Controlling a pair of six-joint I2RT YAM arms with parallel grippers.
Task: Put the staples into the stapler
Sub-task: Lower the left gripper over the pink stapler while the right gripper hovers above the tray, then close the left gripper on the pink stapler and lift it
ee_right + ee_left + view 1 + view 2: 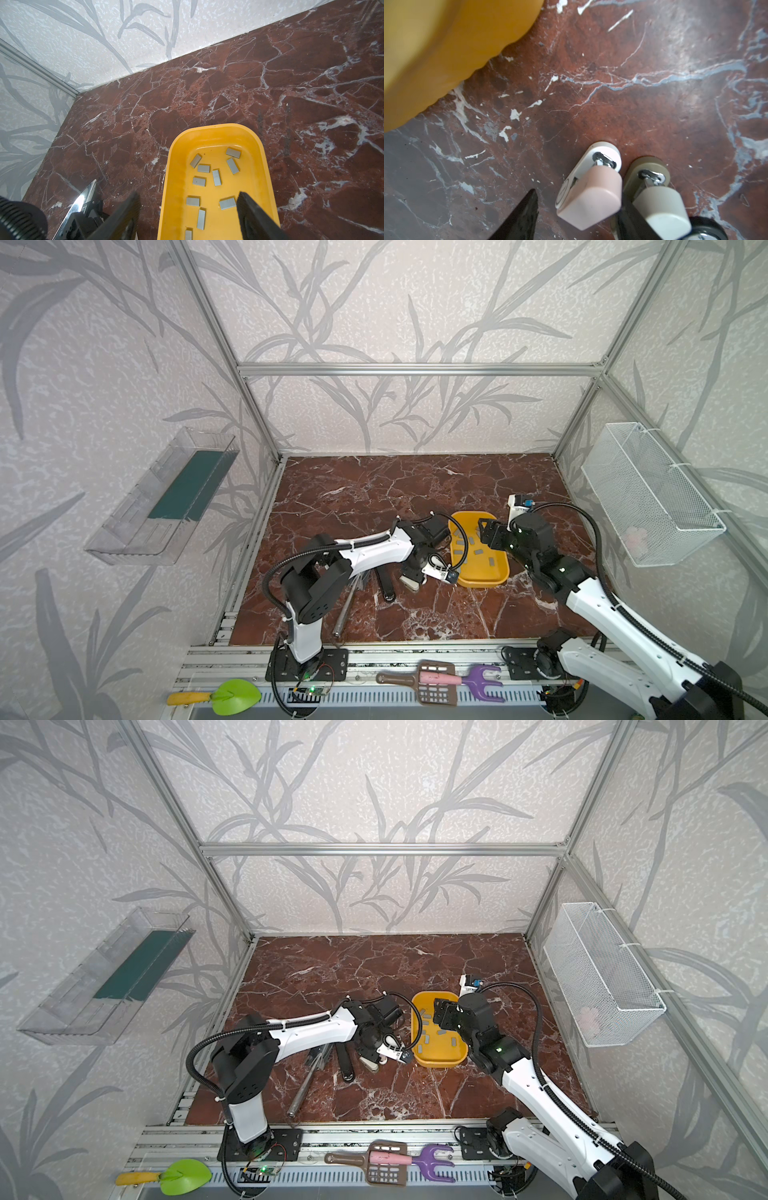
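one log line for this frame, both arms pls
stage: pre-load | left gripper: open, straddling pink stapler | right gripper: open, over yellow tray | staples: loose in tray, none held

A red-brown marble bench [374, 489] carries a yellow tray [482, 583] right of its middle. Leaf-patterned wallpaper [374, 302] lines the walls behind an aluminium frame [415, 369]. On the left wall hangs a clear bin [137, 526] with a dark green strip [191, 485] in it; on the right wall, a white wire basket [648, 489] with something pale pink [636, 537] inside. Along the front rail [374, 657] lie a green trowel [235, 696] with a yellow handle, a brown slotted scoop [434, 694], a pink handle [440, 677] across it and a purple fork [473, 681] beside that.
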